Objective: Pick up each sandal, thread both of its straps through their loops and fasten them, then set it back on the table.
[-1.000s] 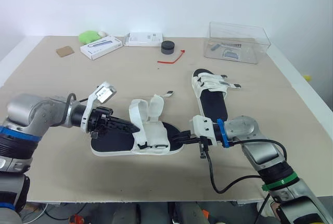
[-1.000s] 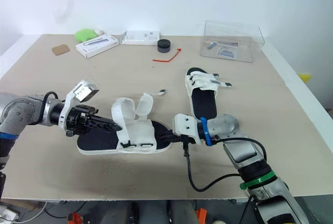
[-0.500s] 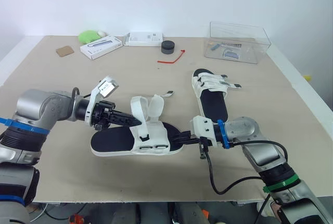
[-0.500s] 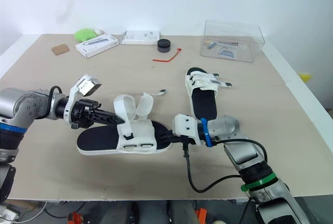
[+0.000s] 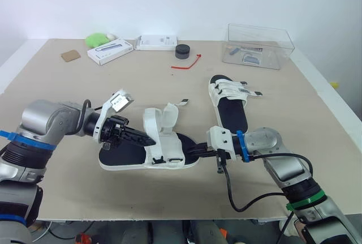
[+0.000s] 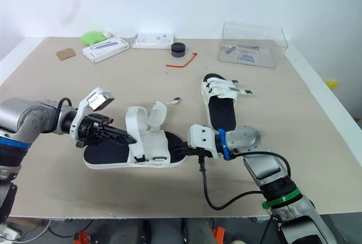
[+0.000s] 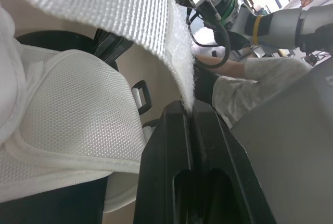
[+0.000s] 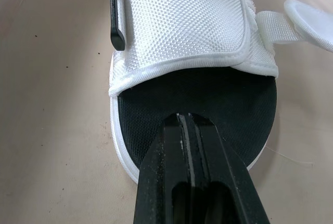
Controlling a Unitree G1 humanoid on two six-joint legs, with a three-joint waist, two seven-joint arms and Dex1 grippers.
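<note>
At table's front edge (image 5: 141,210) | left gripper (image 5: 148,140) clamped on raised strap (image 5: 153,120) of near sandal (image 5: 127,154) | right gripper (image 5: 197,151), fingers together, over its toe-end insole | sandal flat on table

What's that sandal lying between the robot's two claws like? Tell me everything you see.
The sandal has a black footbed, white sole rim and white mesh upper with black loops on its side. It lies flat on the table. Its two white straps stand up, unfastened. The left claw pinches one strap; the shut right claw rests its tips on the footbed's end.
</note>
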